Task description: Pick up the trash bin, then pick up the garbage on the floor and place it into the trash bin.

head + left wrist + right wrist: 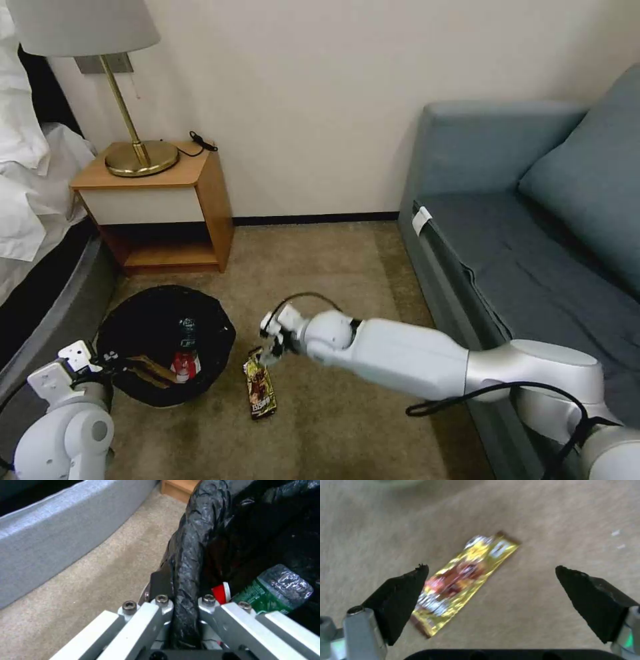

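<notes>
Trash bin [163, 343] sits on the carpet at about 8 o'clock in the head view, black liner folded over the rim. Left gripper [185, 620] is clamped on the bin's rim at the bin's 9 o'clock side, liner bunched between the jaws. Inside the bin: green bottle [273, 592] and a red-white wrapper [221, 593].

Snack wrapper [463, 580] lies flat on the carpet just beside the bin, at the bin's 3 o'clock. Right gripper [491, 577] hovers directly above it, jaws spread wide, empty, one pad over the wrapper's edge.

Handling estimate: wrapper is thin foil, very light, limp, slick; it lies flush with the carpet, so little edge to catch. Best hold is probably across the narrow width near mid-length, pads pressed into the pile so the foil buckles up between them. Risk: slips out or flutters on lift.
</notes>
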Robot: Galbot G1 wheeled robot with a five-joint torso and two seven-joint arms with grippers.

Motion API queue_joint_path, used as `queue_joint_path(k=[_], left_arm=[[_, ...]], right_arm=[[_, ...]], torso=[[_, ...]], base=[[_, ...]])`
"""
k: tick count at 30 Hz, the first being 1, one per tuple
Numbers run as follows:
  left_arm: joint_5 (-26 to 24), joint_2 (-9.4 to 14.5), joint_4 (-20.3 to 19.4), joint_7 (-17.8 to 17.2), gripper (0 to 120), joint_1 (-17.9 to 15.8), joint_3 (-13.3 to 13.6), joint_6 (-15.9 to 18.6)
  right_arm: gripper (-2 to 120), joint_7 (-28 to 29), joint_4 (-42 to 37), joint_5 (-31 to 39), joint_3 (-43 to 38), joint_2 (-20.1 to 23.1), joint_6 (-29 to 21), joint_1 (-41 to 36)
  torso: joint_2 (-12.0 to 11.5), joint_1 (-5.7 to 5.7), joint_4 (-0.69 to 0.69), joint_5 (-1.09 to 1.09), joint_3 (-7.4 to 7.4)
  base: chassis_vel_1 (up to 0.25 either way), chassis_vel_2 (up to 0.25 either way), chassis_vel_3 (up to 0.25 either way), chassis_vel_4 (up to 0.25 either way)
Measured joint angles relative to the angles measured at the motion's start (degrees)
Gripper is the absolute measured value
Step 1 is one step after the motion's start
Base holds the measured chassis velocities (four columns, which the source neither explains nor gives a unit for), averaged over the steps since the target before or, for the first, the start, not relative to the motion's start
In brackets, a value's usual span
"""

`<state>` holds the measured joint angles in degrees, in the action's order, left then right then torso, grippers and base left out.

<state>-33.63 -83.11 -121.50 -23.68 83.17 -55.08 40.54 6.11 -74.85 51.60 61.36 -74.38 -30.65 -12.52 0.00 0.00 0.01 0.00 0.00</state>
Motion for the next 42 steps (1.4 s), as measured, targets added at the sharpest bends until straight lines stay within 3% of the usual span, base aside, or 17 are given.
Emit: queue_joint_path(k=[9,26,42], left_arm=[[-0.1,-0.4,-0.6,0.1,2,0.6,-0.4,-0.2],[-0.1,-0.3,0.4,0.2,2,0.7,-1.1,-0.5],[0.0,-0.4,0.2,0.2,2,0.8,-1.1,-0.6]], right_arm=[[86,0.3,8.4,-0.6,4.3,-3.2,4.5,-2.6],[80,1.1,18.8,-2.8,5.3,-9.1,10.6,-6.6],[69,0.7,21.4,-5.0,6.1,-10.6,12.8,-8.2]], torso=[[0.0,0.0,-0.01,0.0,0.0],[0.0,0.0,-0.01,-0.01,0.0],[0.0,0.0,-0.01,0.0,0.0]], base=[[0.0,0.0,0.0,0.0],[0.0,0.0,0.0,0.0],[0.0,0.0,0.0,0.0]])
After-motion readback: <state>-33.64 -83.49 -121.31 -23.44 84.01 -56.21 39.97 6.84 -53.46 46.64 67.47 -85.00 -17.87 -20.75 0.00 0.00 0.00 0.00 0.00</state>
